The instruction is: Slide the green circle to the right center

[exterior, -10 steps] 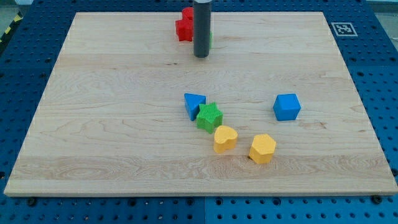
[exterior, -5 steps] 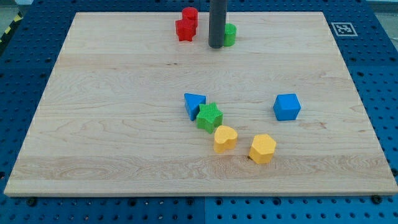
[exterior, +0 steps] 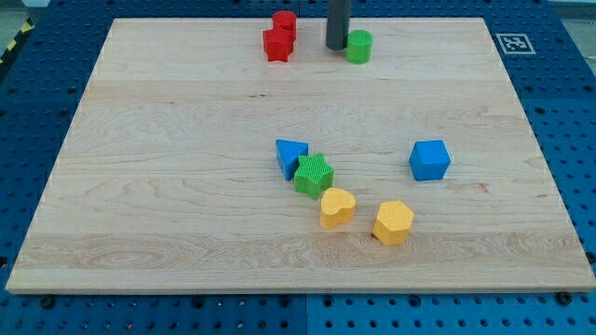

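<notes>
- Green circle [exterior: 358, 46]: near the board's top edge, right of centre — upright, round, no distinct long axis or heading.
- My tip [exterior: 336, 47]: bare rod, holding nothing, against the circle's left side; rod cut off at the view's top.

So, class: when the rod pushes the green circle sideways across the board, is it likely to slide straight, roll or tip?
The green circle looks short and flat-bottomed, so it probably slides rather than tips. Its round side may let it slip off my tip, which sits at its left. The wooden board looks smooth, so it likely moves easily.
</notes>
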